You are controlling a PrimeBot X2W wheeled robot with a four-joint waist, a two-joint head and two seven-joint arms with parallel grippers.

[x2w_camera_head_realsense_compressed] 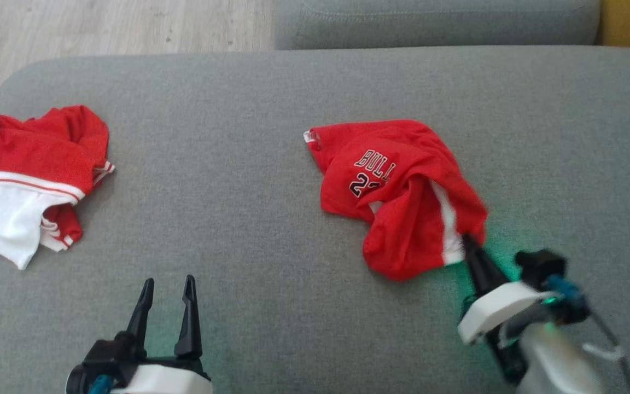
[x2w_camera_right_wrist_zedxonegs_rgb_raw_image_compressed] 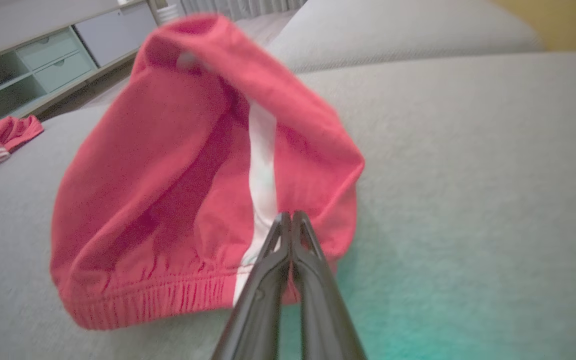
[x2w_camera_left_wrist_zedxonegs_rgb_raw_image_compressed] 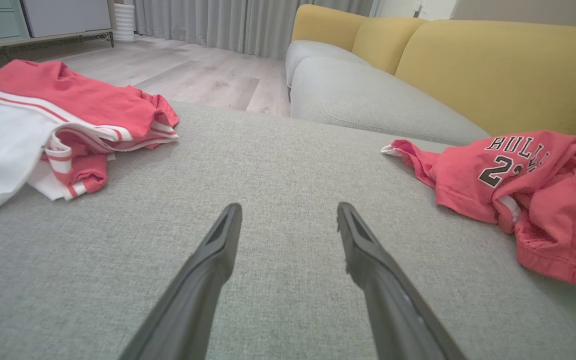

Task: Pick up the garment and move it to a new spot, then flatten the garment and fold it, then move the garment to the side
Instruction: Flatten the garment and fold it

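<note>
Since the right gripper (x2w_camera_right_wrist_zedxonegs_rgb_raw_image_compressed: 288, 216) is clamped shut on only the very edge of the red shorts (x2w_camera_head_realsense_compressed: 402, 197), right at the elastic waistband (x2w_camera_right_wrist_zedxonegs_rgb_raw_image_compressed: 168, 295) beside the white stripe (x2w_camera_right_wrist_zedxonegs_rgb_raw_image_compressed: 262, 165), my main worry is how thin that bite looks. From the wrist camera I'd guess there's just a sliver of cloth between the fingers, so a quick lift could pull it straight out and drop the shorts back on the gray cushion (x2w_camera_head_realsense_compressed: 271, 98).

The shorts are lying crumpled on the cushion, right of the middle, with the printed side up. They're bunched and folded over themselves, so it's hard to say how many layers got pinched. If it's one layer, they'll probably hang twisted and be a pain to flatten later. The tips are clear of the cushion, so they haven't caught any of its fabric too.

The left gripper (x2w_camera_head_realsense_compressed: 167, 284) is wide open, holding nothing, over bare cushion well apart from the shorts, so it's no backup if the grip fails.

One more thing: there's a pile of clothes (x2w_camera_head_realsense_compressed: 25, 169) at the far left. Put the shorts down too close to it and the folding could end up snagging the wrong stuff.
</note>
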